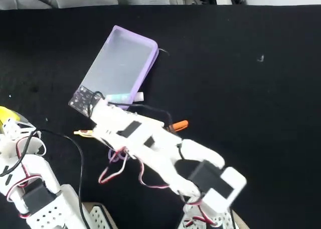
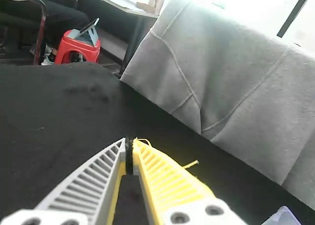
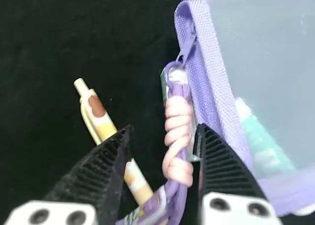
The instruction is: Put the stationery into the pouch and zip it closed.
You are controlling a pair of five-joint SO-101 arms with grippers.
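One purple pouch (image 1: 120, 63) flat on the black desk (image 1: 241, 88), directly ahead of the right pincer (image 3: 165, 132). Partly open, that pincer, closed on nothing. Between its two black jaws, a pink coiled cord (image 3: 178, 136) attached to the zip pull (image 3: 173, 72) at the pouch's near edge. Beyond one jaw, a teal stick (image 3: 256, 136) visible through the pouch's clear wall. Just beside the other jaw, a cream pen (image 3: 101, 124) out on the desk. Behind the pincer, alongside its arm, an orange pen (image 1: 179, 125). Well off to the side, left pincer (image 2: 130, 146) pressed together on nothing, grey jaw against yellow, above the desk. Past its tips, grey cloth (image 2: 236, 77) and a red stool (image 2: 76, 48).
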